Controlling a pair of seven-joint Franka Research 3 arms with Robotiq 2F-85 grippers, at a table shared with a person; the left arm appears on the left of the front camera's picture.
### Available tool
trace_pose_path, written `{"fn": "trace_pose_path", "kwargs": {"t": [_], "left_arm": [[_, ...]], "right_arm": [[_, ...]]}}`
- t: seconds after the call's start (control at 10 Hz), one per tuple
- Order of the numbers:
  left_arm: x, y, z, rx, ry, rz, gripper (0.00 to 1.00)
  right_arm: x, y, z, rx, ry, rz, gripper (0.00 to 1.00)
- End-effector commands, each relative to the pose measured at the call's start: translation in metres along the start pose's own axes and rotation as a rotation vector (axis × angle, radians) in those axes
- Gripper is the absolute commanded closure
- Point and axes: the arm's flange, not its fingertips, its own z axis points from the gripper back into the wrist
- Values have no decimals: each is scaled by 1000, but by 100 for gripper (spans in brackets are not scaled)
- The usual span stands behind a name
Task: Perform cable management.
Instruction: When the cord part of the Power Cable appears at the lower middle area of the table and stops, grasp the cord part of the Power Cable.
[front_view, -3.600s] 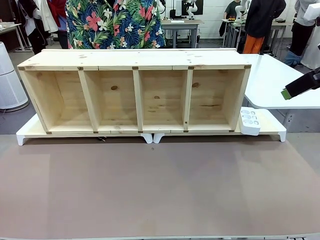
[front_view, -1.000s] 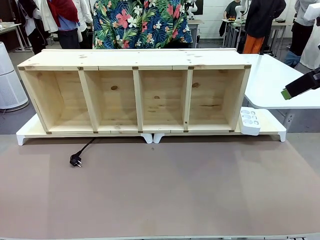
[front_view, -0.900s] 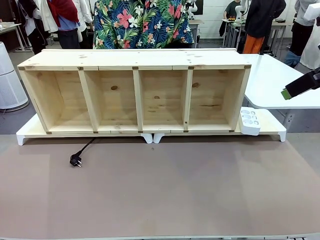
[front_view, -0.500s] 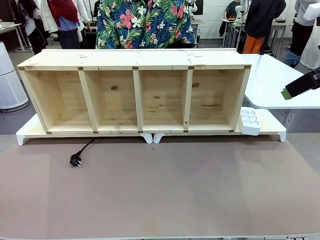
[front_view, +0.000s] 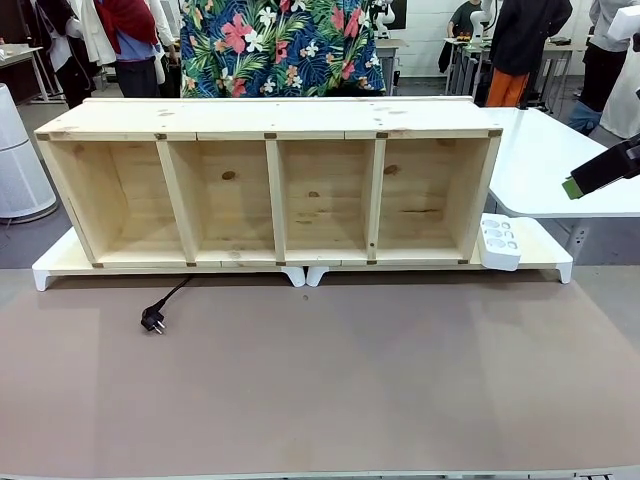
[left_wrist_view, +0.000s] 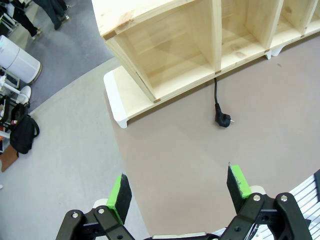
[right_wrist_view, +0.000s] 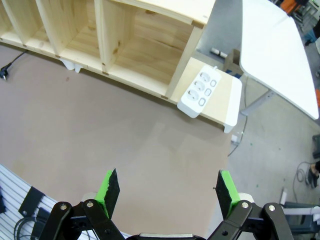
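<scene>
Thin glossy black cable (front_view: 154, 317) is laid on the brown mat (front_view: 350, 380) at 8 o'clock, below the pale wooden shelf (front_view: 270, 118); left gripper (left_wrist_view: 179, 187), right gripper (right_wrist_view: 165, 192) — jaws spread wide, empty.

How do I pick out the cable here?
Find the wooden shelf with four bays. Under its left part, the cable runs out onto the brown mat and ends in a plug. It is thin and black; the power strip at the right end is white.
</scene>
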Motion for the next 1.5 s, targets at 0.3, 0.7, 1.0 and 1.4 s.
{"fn": "trace_pose_path", "kwargs": {"t": [0.3, 0.7, 1.0, 1.4], "left_arm": [[0, -1, 0, 2, 4, -2, 0], [0, -1, 0, 2, 4, -2, 0], [0, -1, 0, 2, 4, -2, 0], [0, -1, 0, 2, 4, -2, 0]], "right_arm": [[1, -1, -1, -1, -6, -6, 0], [12, 12, -2, -8, 45, 30, 0], [49, 60, -15, 32, 111, 66, 0], [90, 131, -29, 20, 197, -38, 0]]}}
